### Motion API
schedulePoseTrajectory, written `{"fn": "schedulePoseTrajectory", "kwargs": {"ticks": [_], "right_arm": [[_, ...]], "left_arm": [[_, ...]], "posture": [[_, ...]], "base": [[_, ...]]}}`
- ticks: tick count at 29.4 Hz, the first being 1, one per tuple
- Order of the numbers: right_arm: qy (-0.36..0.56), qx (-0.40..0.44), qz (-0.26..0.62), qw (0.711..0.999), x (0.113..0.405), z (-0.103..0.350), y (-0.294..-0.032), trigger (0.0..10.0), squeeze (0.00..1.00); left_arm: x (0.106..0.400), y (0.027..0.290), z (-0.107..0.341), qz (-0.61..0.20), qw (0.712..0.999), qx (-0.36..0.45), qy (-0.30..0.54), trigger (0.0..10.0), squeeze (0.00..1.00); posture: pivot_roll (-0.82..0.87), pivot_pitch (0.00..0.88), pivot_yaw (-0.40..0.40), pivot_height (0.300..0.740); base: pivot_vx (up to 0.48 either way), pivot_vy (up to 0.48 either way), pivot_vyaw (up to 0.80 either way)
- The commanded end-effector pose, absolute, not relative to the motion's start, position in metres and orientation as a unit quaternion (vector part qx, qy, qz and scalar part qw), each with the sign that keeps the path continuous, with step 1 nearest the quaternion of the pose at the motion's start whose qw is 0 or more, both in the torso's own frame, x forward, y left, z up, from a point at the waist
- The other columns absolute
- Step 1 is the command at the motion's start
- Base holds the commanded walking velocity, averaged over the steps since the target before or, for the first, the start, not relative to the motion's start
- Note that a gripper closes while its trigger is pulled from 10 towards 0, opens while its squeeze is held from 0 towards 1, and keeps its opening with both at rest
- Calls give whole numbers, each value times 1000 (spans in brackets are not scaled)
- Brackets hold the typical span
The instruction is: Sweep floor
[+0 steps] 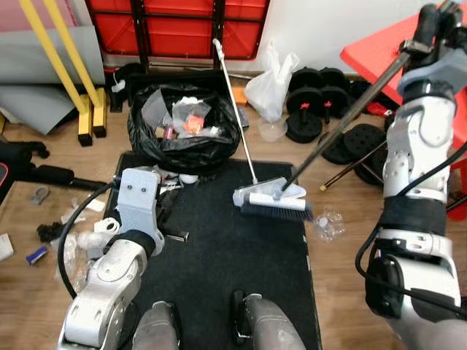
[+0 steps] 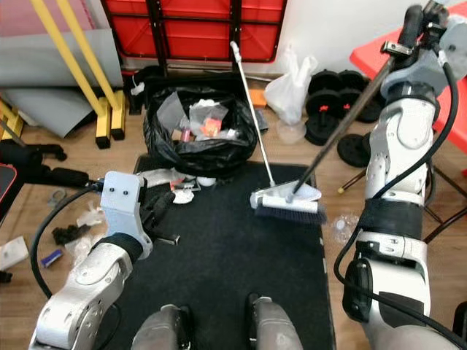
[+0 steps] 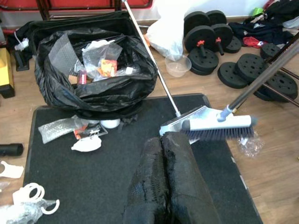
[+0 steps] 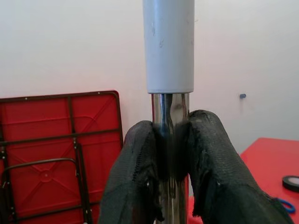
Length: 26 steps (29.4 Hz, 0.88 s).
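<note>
Broom (image 1: 273,200) head meets dustpan (image 1: 257,191) at frame centre
Right gripper (image 4: 170,154) fingers clamp the broom handle, upper right; left gripper (image 3: 167,179) fingers closed, empty, over black mat (image 1: 233,270)

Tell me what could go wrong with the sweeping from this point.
The right gripper clamps the broom handle near its top, far from the broom head, so the head may twist or skip. The dustpan sits unheld against the bristles, its long handle leaning over the trash bag; a push could shove it away. The clear plastic scrap lies on the wood floor behind the broom and may be missed.
</note>
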State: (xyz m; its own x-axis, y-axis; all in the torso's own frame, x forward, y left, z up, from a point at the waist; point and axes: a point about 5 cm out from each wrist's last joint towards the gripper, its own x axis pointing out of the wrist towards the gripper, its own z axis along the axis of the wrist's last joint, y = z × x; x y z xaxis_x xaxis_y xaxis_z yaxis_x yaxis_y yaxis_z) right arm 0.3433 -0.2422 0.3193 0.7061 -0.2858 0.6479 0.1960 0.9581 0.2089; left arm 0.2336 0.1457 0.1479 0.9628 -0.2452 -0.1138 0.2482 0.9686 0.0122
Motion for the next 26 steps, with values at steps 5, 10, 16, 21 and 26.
{"fn": "schedulePoseTrajectory", "kwargs": {"ticks": [5,10,16,21,26], "right_arm": [[-416,50,-148,896,334,340,-252,10000,0],[-426,32,-162,890,334,346,-257,10000,0],[-401,16,-171,900,341,330,-260,10000,0],[-357,-3,-169,919,352,307,-256,10000,0],[-268,-26,-175,947,361,266,-246,10000,0]], "left_arm": [[227,143,145,-152,986,6,73,10000,0],[223,144,147,-152,985,4,76,10000,0],[218,145,153,-153,985,1,77,10000,0],[214,147,160,-155,985,-1,75,10000,0],[207,149,167,-160,984,-5,77,10000,0]], "posture": [[-35,298,-125,740],[-28,313,-125,740],[-23,353,-116,740],[-20,400,-106,740],[-14,454,-90,740]], "base": [[0,0,0],[0,0,0],[0,0,0],[0,0,0],[0,0,0]]}}
